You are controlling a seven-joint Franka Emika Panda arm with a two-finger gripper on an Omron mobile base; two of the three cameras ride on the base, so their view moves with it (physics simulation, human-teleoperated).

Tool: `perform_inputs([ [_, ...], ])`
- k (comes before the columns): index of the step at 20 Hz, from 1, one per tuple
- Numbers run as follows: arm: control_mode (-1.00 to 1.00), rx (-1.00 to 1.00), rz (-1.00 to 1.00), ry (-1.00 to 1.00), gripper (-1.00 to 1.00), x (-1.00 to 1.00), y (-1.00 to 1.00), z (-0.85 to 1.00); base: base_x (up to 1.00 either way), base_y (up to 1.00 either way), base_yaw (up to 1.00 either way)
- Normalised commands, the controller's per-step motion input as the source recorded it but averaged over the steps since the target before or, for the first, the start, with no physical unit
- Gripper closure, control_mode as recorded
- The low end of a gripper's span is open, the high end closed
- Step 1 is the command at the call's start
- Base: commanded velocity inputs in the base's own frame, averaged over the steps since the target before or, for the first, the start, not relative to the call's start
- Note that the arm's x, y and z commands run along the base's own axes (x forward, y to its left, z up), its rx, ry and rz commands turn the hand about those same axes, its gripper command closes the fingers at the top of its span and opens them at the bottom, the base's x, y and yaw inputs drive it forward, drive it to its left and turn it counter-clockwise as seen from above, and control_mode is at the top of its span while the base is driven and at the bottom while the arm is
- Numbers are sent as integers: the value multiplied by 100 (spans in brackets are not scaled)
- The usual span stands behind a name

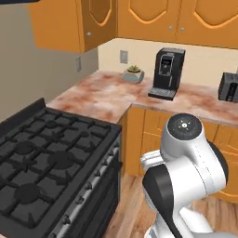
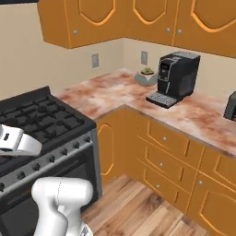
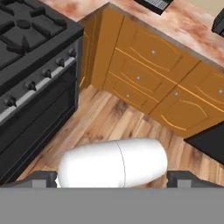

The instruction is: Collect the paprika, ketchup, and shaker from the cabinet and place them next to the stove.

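The pink stone table [image 1: 100, 95] bends round the corner, beside the black stove [image 1: 44, 153]. On it stand a black coffee machine [image 1: 167, 72] and a little plant [image 1: 133, 74]. The orange cabinet [image 1: 69, 23] doors above are shut. The floor [image 3: 109, 124] is wood. The gripper [image 3: 113, 178] is wide, holding nothing. No words can be read.

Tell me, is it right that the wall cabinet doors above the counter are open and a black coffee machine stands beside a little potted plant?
Not quite: the cabinet doors are shut, as the right base view shows. The coffee machine does stand beside the potted plant on the counter.
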Motion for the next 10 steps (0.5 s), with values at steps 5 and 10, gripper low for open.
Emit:
perform_inputs([
  [5, 100, 0, 0, 0, -100, 0, 0, 0, -23, 0, -64],
  [10, 100, 0, 0, 0, -100, 0, 0, 0, -16, 0, -63],
])
